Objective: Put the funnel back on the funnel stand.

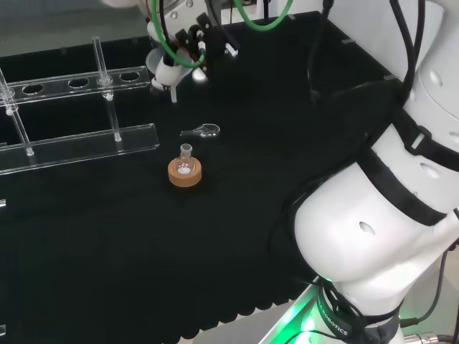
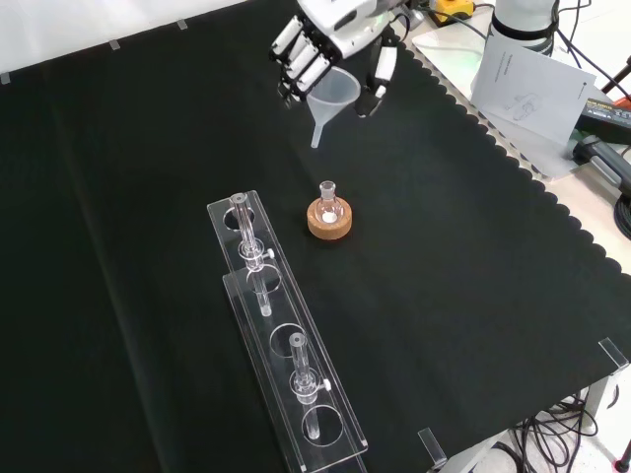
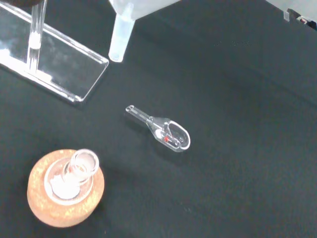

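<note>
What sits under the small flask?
A cork ring supports the flask. White material shows in the flask's bottom; the cloth beneath the ring is covered.

the funnel (image 3: 130, 20) bowl is cut off in the wrist view; the scoop's (image 3: 163, 130) red speck is perhaps residue.

Head cam sits behind my base, front cam faces me from above, wrist cam's close; all share the small clear flask on its cork ring (image 1: 186, 170) (image 2: 329, 217) (image 3: 67, 188).

Lab bench, black cloth (image 2: 473, 246), clear funnel stand (image 2: 286, 345), small flask (image 2: 328, 197) on cork ring (image 2: 329, 222)
</note>
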Available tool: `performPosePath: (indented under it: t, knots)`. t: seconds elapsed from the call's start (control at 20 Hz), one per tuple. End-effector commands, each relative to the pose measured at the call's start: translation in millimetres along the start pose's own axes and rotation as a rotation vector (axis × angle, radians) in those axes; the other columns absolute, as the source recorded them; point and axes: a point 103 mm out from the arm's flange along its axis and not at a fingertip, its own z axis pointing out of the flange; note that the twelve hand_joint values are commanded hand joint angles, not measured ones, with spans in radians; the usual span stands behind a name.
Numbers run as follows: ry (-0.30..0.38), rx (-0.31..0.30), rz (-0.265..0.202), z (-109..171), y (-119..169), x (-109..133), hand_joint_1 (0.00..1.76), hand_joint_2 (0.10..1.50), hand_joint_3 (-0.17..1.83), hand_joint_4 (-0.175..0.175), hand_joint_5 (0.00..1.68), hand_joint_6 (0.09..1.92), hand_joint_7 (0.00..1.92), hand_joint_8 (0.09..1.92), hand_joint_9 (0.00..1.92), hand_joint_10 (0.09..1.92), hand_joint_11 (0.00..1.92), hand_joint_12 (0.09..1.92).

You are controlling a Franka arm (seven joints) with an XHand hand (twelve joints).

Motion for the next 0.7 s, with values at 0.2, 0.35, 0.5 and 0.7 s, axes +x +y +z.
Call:
performPosePath:
  t: [0.2, 0.35, 0.5, 0.7]
  knots:
    - [0.07, -0.028, -0.006, -15.8, 17.8, -16.3, 0.66, 0.82, 0.43, -0.033, 0.5, 0.3, 0.59, 0.69, 1.02, 0.45, 0.5, 1.34]
    - [0.074, -0.032, -0.015, -18.6, 29.3, -18.7, 0.66, 0.82, 0.43, -0.034, 0.5, 0.3, 0.59, 0.69, 1.02, 0.45, 0.5, 1.34]
    - [0.08, -0.032, -0.016, -23.5, 42.2, -23.9, 0.66, 0.82, 0.43, -0.035, 0.5, 0.3, 0.59, 0.7, 1.02, 0.46, 0.51, 1.34]
    - [0.091, -0.034, -0.023, -29.6, 60.2, -28.1, 0.66, 0.82, 0.43, -0.036, 0.49, 0.3, 0.59, 0.7, 1.02, 0.46, 0.52, 1.33]
